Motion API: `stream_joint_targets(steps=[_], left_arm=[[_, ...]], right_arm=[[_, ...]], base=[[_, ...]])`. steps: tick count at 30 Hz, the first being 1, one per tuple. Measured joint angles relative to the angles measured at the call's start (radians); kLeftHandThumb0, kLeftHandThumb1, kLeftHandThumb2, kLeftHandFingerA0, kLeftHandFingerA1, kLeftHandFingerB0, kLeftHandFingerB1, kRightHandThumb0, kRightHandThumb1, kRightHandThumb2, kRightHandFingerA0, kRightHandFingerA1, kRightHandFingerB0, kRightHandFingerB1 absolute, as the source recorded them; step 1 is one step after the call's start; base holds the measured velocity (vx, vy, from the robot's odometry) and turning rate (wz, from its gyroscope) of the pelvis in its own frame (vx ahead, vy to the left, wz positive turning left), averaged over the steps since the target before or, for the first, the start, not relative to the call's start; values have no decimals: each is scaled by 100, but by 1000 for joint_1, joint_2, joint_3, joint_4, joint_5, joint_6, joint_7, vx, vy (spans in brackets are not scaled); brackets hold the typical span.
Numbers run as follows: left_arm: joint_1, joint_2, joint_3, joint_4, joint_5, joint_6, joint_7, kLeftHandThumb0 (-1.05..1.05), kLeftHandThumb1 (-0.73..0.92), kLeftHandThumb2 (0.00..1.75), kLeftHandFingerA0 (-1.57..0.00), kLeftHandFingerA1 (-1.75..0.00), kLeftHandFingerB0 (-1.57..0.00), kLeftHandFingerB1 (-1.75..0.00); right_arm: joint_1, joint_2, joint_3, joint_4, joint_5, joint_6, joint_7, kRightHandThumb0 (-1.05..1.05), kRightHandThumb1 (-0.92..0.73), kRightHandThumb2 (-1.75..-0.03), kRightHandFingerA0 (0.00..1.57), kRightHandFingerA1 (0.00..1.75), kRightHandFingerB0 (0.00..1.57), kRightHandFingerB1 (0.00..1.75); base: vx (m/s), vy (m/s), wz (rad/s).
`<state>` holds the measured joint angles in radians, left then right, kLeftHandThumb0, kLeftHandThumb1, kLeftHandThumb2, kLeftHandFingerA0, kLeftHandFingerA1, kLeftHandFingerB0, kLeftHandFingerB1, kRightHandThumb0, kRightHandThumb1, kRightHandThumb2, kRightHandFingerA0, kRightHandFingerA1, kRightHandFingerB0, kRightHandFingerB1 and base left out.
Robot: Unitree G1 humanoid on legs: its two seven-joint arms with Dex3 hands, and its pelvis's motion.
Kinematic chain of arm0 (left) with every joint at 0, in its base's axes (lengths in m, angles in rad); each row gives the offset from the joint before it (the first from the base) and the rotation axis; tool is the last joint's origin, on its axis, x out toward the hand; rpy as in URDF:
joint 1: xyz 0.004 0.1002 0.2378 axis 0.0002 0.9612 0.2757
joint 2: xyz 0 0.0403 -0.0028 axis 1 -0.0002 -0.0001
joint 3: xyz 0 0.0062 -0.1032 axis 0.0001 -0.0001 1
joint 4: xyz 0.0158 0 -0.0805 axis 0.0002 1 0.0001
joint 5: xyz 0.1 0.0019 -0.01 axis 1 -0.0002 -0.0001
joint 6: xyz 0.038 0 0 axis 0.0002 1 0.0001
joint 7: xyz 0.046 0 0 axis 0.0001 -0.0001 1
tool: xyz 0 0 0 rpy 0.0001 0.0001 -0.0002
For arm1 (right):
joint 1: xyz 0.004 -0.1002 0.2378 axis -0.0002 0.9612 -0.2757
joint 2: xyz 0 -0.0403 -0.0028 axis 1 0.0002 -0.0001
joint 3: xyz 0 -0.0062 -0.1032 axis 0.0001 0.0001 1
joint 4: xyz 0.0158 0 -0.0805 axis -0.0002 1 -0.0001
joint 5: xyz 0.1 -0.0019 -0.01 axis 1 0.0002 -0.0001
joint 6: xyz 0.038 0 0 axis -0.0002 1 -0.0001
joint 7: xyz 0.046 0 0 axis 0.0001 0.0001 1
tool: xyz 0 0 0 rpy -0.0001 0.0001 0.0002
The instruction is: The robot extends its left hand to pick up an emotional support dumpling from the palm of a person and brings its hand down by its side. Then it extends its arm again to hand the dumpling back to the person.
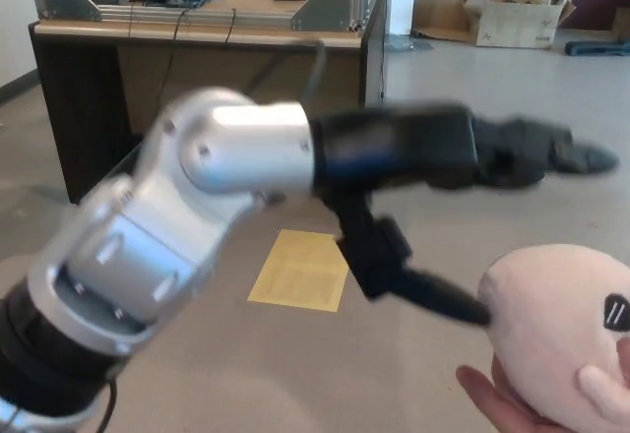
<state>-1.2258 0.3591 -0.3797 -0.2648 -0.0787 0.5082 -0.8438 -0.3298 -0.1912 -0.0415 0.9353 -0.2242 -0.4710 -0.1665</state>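
Note:
The emotional support dumpling (556, 330), a pale pink plush with a small black face mark, rests at the bottom right in a person's palm (492, 396), whose thumb (602, 391) lies on its front. My left hand (497, 155) hovers above it and is open. Two black fingers (576, 154) stretch out to the right, well above the plush. The thumb (433, 295) points down and right, its tip just beside the dumpling's left side. Nothing is held. My silver left forearm (177, 216) fills the left of the head view.
A wooden desk (207, 69) with an aluminium frame and cables stands behind the arm. A yellow sheet (300, 271) lies on the floor beneath the hand. A cardboard box (512, 15) sits at the far back right.

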Motion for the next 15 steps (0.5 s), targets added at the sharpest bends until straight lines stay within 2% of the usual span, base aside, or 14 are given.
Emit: stream_joint_targets(steps=[1,2,4,5,6,9,10,15], left_arm=[[-5,1,8,3,-3,0,-2,-73,39,84,0,-4,0,-1],[-12,1,18,7,-7,0,-6,-76,40,85,0,-2,0,0],[-23,5,35,9,-15,0,-17,-75,41,84,0,-1,0,0],[-26,7,38,9,-16,1,-21,-88,47,58,0,-2,0,0],[-31,13,42,8,-21,7,-28,-85,45,58,0,0,0,0],[-42,30,66,11,-33,19,-44,-85,45,58,0,0,0,0],[-45,34,74,12,-39,22,-49,-75,43,54,0,0,0,0],[-49,81,190,34,-82,35,-67,-80,43,56,0,0,0,0]], right_arm=[[0,3,-9,0,10,2,12,-33,-59,-59,79,55,42,35],[0,7,-21,0,26,5,31,-45,-48,-73,73,61,37,44],[1,19,-46,-3,63,16,75,-45,-48,-74,73,61,36,44],[1,21,-50,-4,72,20,87,-40,-58,-57,79,52,40,33],[1,24,-54,-6,85,25,106,-48,-55,-57,77,51,39,33],[1,25,-60,-11,108,36,139,-48,-55,-57,77,51,39,33],[1,26,-61,-13,115,40,149,-32,-60,-58,71,48,42,34],[1,28,-66,-35,132,53,170,-31,-60,-58,70,47,43,34]], base=[[0,0,0],[0,0,0],[0,0,0],[0,0,0],[0,0,0],[0,0,0],[0,0,0],[0,0,0]])
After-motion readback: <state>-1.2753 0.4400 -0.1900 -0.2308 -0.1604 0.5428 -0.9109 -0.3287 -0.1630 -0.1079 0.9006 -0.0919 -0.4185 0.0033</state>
